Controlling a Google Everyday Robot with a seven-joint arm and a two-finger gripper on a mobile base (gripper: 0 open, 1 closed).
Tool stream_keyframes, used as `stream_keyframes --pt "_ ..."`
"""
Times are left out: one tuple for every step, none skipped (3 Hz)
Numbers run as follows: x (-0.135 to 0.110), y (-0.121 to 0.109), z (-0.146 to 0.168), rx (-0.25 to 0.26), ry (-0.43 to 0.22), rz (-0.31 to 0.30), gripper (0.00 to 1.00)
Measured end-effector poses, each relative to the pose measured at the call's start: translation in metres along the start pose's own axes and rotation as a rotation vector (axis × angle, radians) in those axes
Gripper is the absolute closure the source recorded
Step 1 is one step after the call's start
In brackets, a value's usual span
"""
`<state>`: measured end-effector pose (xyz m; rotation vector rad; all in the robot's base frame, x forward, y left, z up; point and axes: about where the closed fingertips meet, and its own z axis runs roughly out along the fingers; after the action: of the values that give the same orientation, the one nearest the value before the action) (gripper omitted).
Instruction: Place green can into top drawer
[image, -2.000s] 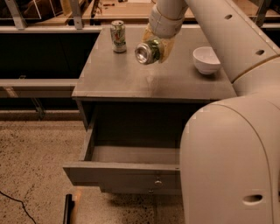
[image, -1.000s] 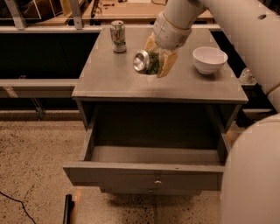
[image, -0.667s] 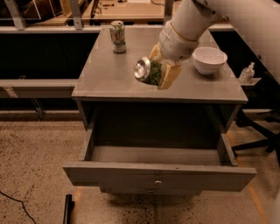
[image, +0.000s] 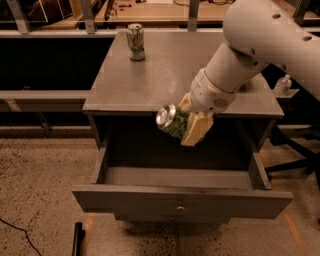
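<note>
End effector (image: 186, 120) at frame centre grips the green can (image: 170, 120) sideways over the open top drawer (image: 181, 201). Best to lower past the worktop (image: 150, 82) edge and release low, since the can may roll.

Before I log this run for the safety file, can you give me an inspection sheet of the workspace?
Surface: grey cabinet top, flat.
Job's things: green can held tilted in the air above the open top drawer, not yet inside it.
Clutter: pale can upright at the cabinet top's back left.
Grippers: gripper over the drawer opening, jaws closed on the green can.
Cables: black cable on the floor, lower left.
Surroundings: speckled floor; chair base at right.
</note>
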<state>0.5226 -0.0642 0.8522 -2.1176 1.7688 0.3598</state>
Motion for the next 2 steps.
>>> stream_keyframes --pt "0.0114 0.0335 0.0450 -0.011 -0.010 0.030 1.00" --pt "0.0114 0.0335 0.0450 -0.011 -0.010 0.030 1.00"
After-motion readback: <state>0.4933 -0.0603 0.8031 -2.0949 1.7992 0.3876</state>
